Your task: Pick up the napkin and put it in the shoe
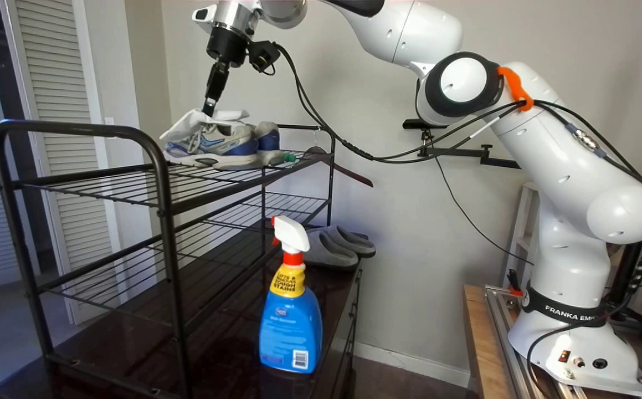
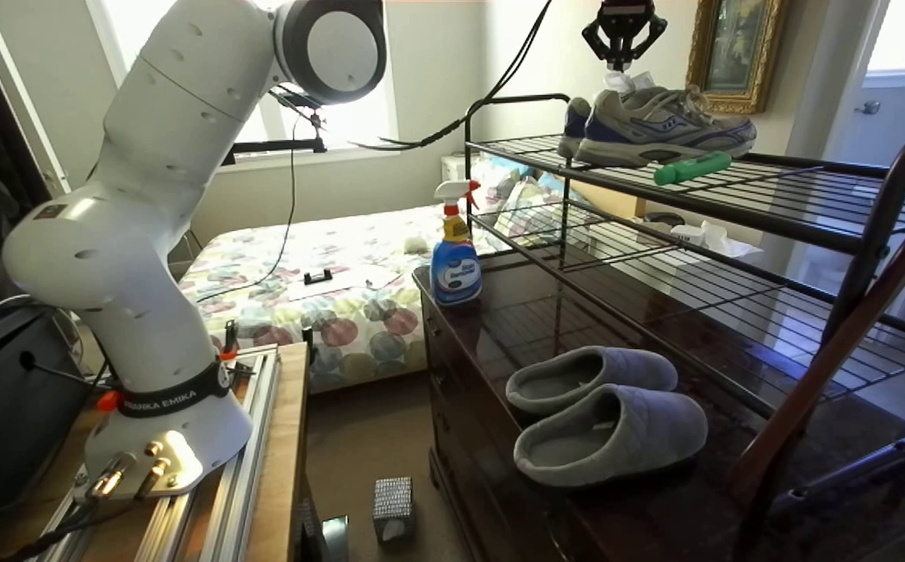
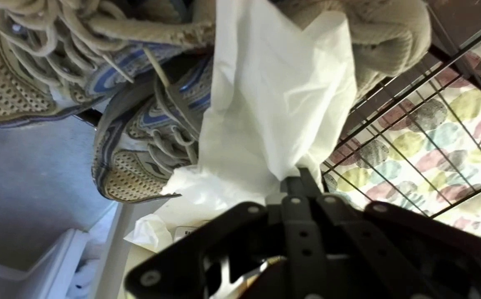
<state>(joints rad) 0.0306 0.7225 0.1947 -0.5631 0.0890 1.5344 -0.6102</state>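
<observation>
Evidently, gripper (image 3: 302, 177) is pinched on the napkin (image 3: 277, 95) near one end, probably so the loose length can enter first. It overlaps the sneakers (image 1: 221, 147); whether any is inside is unclear. Pair sits high on wire rack (image 1: 243, 185), presumably for reach. Bed (image 2: 343, 328) beyond.

bottle (image 2: 457, 265): "stain remover"; base band (image 2: 174, 396): "franka emika"

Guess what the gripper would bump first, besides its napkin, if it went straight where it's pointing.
Past the napkin pinched in the gripper, probably a shoe below, though depth is unclear.
</observation>
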